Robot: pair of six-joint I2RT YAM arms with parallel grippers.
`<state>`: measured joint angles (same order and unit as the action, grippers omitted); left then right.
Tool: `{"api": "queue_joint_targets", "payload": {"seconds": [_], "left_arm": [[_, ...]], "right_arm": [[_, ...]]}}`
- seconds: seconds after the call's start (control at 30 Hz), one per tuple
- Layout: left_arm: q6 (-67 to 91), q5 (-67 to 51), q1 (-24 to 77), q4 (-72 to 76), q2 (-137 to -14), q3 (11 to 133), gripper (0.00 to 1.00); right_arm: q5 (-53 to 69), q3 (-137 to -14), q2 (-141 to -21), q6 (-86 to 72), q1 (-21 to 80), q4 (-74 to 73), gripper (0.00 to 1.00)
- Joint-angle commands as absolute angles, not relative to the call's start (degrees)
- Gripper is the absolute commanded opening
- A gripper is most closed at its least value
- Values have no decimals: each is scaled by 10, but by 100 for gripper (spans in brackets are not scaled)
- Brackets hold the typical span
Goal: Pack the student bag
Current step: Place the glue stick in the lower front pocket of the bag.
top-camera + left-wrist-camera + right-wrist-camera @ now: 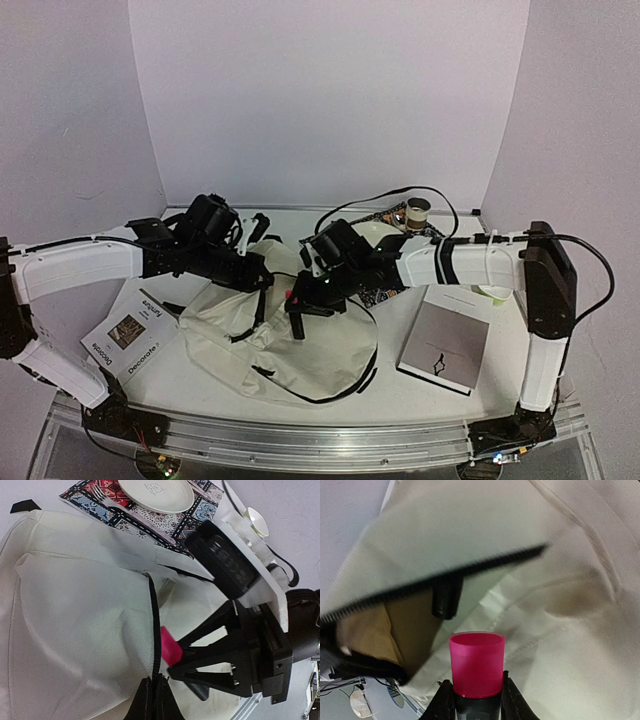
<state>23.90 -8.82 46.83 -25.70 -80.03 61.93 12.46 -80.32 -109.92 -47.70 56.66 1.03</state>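
The student bag (300, 350), a large cream fabric backpack with black zipper trim, lies on the table between the arms. My left gripper (155, 695) is shut on the black zipper edge (154, 625) and holds the flap up, so the mouth gapes. In the right wrist view a left fingertip (447, 599) shows at that raised zipper edge. My right gripper (476, 692) is shut on a black cylinder with a pink cap (476, 662), right at the bag's opening. From above, both grippers, left (264, 298) and right (298, 310), meet over the bag's top.
A patterned placemat (100, 500) with a white plate (160, 492) and fork lies behind the bag. A grey book (445, 345) sits to the right, a white booklet (130, 335) to the left. A small cup (494, 292) and a roll (418, 210) stand at the back right.
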Motion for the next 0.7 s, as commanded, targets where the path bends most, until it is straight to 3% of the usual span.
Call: {"api": "queue_joint_targets", "payload": {"seconds": [0.0, 0.33, 0.57, 0.67], "left_arm": [[252, -124, 488, -205, -807, 665, 0], [274, -149, 518, -177, -805, 671, 0], [284, -177, 521, -152, -802, 662, 0], [288, -177, 521, -143, -797, 653, 0]], "right_arm": [[138, -862, -1126, -497, 568, 51, 0], [68, -858, -1157, -568, 560, 172, 0], [28, -839, -1174, -594, 560, 222, 7], [23, -821, -1183, -615, 560, 261, 14]]}}
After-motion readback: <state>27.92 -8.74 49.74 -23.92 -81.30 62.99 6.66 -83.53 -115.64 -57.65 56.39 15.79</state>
